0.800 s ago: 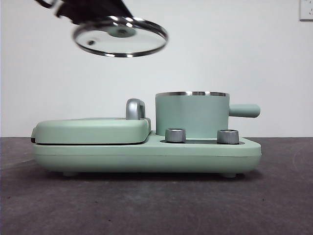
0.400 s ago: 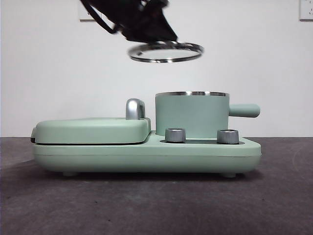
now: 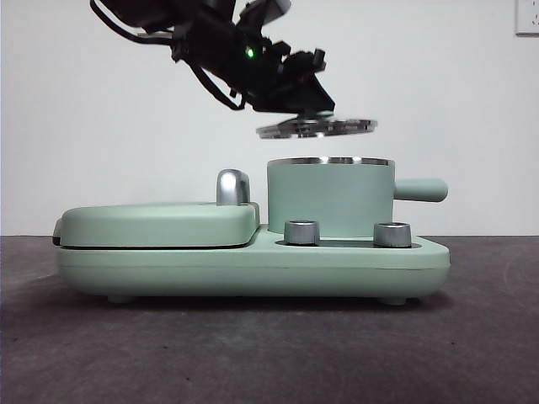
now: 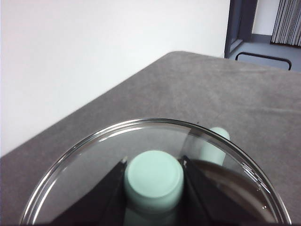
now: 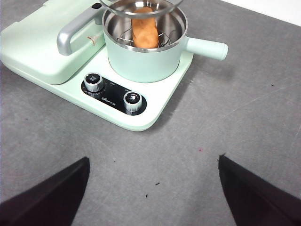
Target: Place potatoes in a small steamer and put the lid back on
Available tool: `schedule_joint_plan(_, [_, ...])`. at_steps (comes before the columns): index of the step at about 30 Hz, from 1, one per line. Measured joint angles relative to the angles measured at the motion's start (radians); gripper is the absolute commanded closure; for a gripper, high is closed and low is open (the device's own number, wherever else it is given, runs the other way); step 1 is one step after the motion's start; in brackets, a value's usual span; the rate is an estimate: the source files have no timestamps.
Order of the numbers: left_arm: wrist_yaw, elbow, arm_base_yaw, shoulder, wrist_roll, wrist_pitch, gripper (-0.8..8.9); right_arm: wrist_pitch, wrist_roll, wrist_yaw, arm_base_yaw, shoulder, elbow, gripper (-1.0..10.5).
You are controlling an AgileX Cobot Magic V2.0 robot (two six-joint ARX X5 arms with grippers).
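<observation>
My left gripper (image 3: 307, 108) is shut on the mint-green knob (image 4: 154, 178) of the glass lid (image 3: 316, 128). It holds the lid nearly level, a little above the small steamer (image 3: 330, 198) and slightly to its left in the front view. The orange-brown potato (image 5: 143, 31) lies on a wire rack inside the steamer (image 5: 143, 59); the lid's rim (image 5: 141, 5) shows over it in the right wrist view. My right gripper (image 5: 153, 181) is open and empty, held back over the table in front of the appliance.
The steamer sits on a mint-green appliance base (image 3: 253, 268) with a flat lidded griddle (image 3: 156, 224), a steel handle (image 3: 232, 187) and two knobs (image 3: 302, 232). The steamer's side handle (image 3: 421, 189) sticks out to the right. Grey table (image 5: 244, 117) lies all around.
My left gripper has carried the lid rightward and downward, from high at the left to just above the steamer. The lid has levelled out.
</observation>
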Motion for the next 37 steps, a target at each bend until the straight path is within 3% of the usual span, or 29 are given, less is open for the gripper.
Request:
schedule_joint_plan(6, [0.008, 0.001, 0.0, 0.017, -0.016, 0.0, 7.99, 0.023, 0.0, 0.044, 0.0, 0.001, 0.0, 5.2])
schedule_joint_plan(25, [0.039, 0.01, -0.023, 0.053, -0.038, -0.023, 7.99, 0.053, 0.0, 0.048, 0.0, 0.016, 0.0, 5.2])
schedule_joint_plan(37, [0.042, 0.013, -0.023, 0.058, 0.011, -0.068, 7.99, 0.053, 0.0, 0.048, 0.0, 0.016, 0.0, 5.2])
